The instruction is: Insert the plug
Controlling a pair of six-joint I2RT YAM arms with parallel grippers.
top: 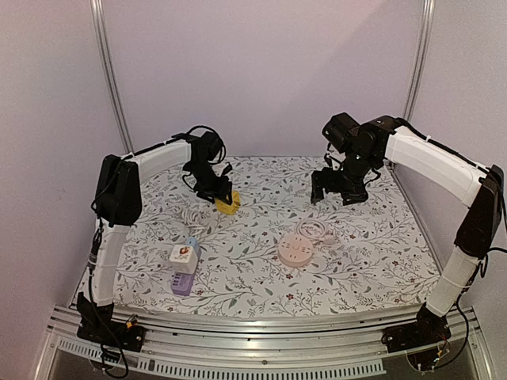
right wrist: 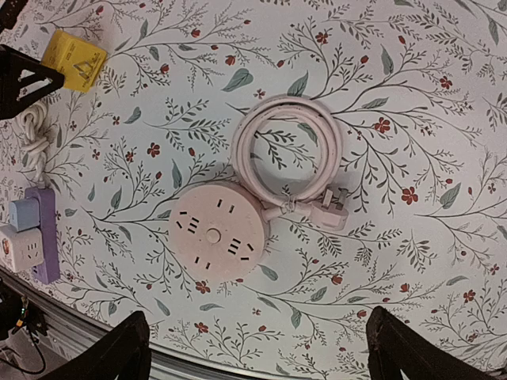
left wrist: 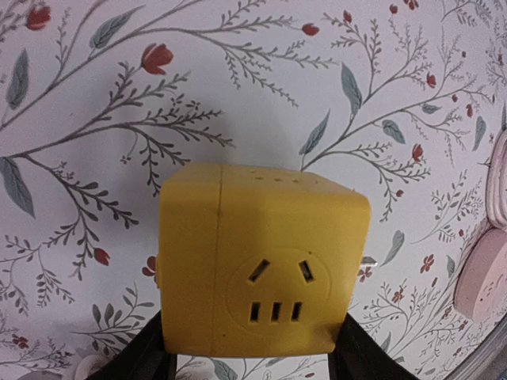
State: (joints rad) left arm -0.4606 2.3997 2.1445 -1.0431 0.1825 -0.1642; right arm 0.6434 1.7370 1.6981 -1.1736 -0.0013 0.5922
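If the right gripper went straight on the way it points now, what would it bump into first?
Probably the round pink power strip, lying ahead of the open right gripper. Depth is unclear, so it could touch the flowered tablecloth beside it instead.

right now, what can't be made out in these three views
- Left wrist view: whether the left hand grips the yellow plastic cube socket; the bottom edge cuts off its fingers.
- Top view: most of that cube, behind the hand.
- Right wrist view: pale pink plug's prongs, too small.
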